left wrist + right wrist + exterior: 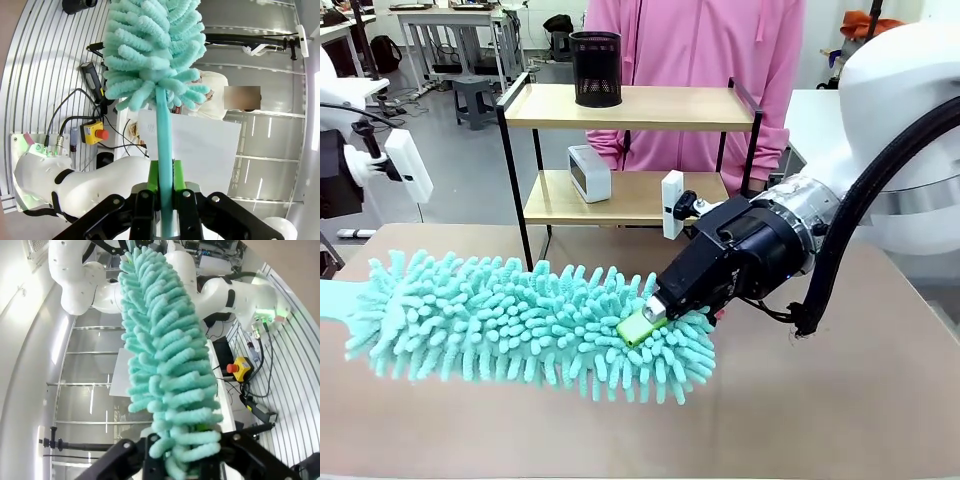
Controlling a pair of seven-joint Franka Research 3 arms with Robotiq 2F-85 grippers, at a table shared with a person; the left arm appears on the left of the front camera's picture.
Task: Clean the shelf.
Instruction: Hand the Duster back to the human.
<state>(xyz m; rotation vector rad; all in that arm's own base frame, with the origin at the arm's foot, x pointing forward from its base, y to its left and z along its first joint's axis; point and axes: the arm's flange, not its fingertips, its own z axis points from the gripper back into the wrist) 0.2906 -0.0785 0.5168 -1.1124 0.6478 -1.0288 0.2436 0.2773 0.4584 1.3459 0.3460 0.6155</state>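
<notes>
Green pads of both grippers closed on the teal duster [520, 325].
Left gripper [166, 182] clamps the duster's handle; right gripper [642, 325] pinches the fluffy tip. The duster is held above the table [820, 400]. The shelf [630, 108] stands beyond, before the person [695, 45].

The right arm [905, 110] is a glossy white, rounded shell with a ribbed black cable conduit [850, 215] looping along it and a silver metal ring at the wrist. Its black, blocky 2-finger right gripper [642, 325] ends in lime-green pads [632, 330]. The left gripper [166, 187] has the same green pads on black links with round screws. The person wears a pink long-sleeved hoodie [695, 60].
</notes>
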